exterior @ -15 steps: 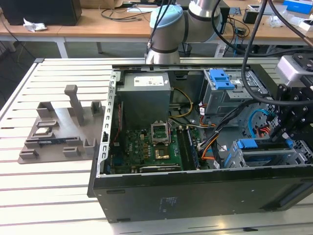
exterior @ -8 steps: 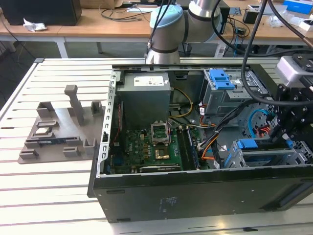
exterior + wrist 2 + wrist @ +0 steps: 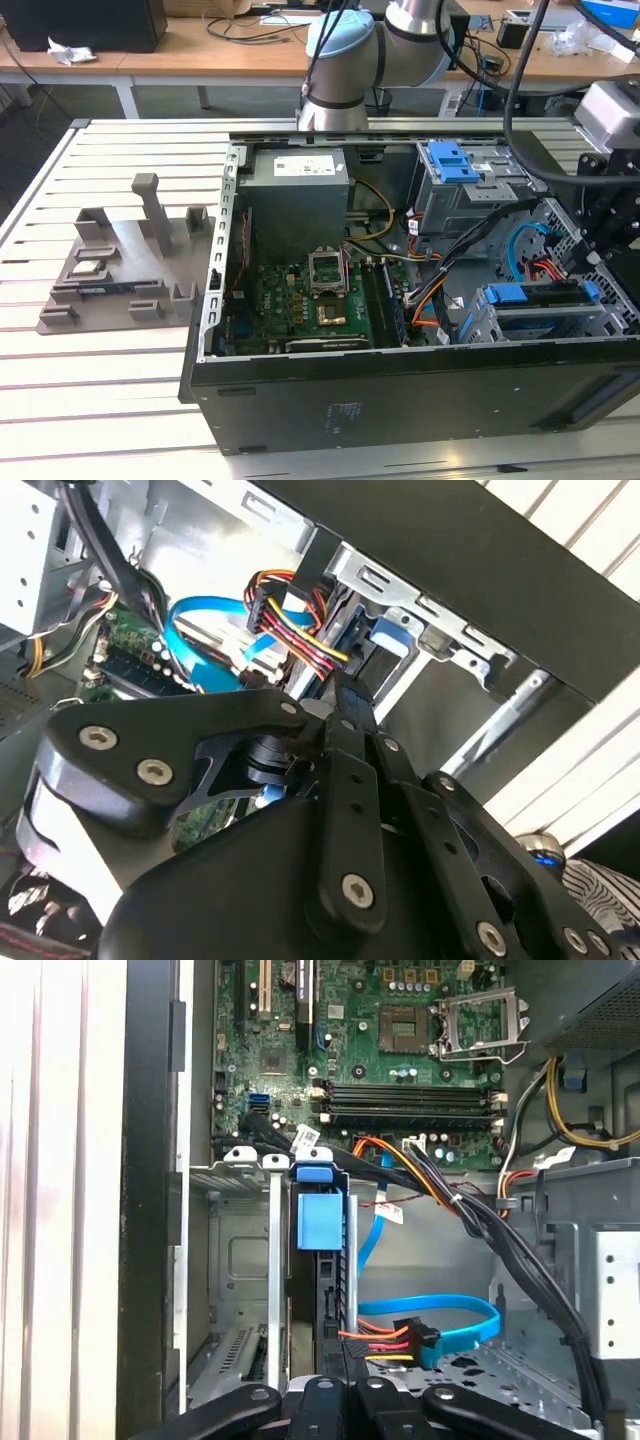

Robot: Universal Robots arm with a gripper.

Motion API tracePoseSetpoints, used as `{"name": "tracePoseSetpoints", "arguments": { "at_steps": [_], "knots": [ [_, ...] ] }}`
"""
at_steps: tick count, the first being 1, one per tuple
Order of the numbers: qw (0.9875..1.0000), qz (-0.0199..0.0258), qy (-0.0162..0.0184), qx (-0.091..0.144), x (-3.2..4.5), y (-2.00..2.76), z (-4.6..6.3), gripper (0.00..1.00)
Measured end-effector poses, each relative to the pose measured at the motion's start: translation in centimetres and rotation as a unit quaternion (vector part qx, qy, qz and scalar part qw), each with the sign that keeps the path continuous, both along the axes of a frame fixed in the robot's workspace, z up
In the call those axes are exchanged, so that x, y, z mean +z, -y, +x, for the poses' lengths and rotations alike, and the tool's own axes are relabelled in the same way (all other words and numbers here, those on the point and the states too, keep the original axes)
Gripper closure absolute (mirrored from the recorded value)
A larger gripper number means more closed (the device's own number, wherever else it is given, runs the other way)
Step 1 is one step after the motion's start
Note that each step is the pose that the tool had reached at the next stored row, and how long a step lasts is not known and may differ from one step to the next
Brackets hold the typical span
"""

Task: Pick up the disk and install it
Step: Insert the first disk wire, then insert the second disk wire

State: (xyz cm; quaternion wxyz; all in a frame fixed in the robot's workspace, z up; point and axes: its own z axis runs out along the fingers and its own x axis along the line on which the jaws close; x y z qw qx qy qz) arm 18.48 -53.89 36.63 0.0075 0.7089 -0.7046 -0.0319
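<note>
The disk (image 3: 322, 1260) stands on edge in the drive bay at the front corner of the open computer case (image 3: 400, 385), its blue carrier frame showing along the top edge; in the exterior view (image 3: 540, 297) it sits in the lower cage on that view's right, with the blue strip of its frame level with the cage rim. It looks most of the way home in its slot, so the step in hand is, by my reading, the install rather than the pick-up.

The gripper (image 3: 335, 1392) is directly over the end of the disk, its black fingers (image 3: 320, 1400) drawn close together around the carrier's edge. Whether they are truly pinching the disk or only bracketing it I cannot tell, as the contact is hidden by the linkage.

Red, yellow and black power wires (image 3: 385, 1338) and a blue data cable (image 3: 440, 1325) lie just beside the disk's end. The motherboard (image 3: 400, 1050) lies beyond the bay.

Any further push calls for a straight line along the slot rails, keeping the carrier square and the cables out from between disk and cage.
</note>
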Motion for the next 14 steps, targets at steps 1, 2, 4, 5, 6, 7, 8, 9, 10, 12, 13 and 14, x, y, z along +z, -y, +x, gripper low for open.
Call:
{"name": "tracePoseSetpoints", "arguments": {
  "at_steps": [1,2,4,5,6,7,8,9,10,12,13,14],
  "knots": [
    [1.0,0.0001,0.0,0.0,0.34,-0.03,0.0,0.89],
    [1.0,0.0,0.0,0.0,0.74,-0.05,0.0,0.89],
    [1.0,0.0,0.0,0.0,1.66,-0.09,0.0,0.89],
    [1.0,0.0,0.0,0.0,2.02,-0.1,0.0,0.89],
    [1.0,0.0,0.0,0.0,2.57,-0.11,0.0,0.89],
    [1.0,0.0001,0.0,0.0,2.77,-0.11,0.0,0.89],
    [1.0,0.0002,0.0,0.0,2.78,-0.11,0.0,0.89],
    [1.0,0.0002,0.0,0.0,2.78,-0.11,0.0,0.89],
    [1.0,0.0001,0.0,0.0,2.8,-0.11,0.0,0.89],
    [1.0,0.0001,0.0,0.0,2.81,-0.11,0.0,0.89],
    [1.0,0.0,0.0,0.0,2.82,-0.11,0.0,0.89],
    [1.0,0.0001,0.0,0.0,2.82,-0.11,0.0,0.89]
  ]
}}
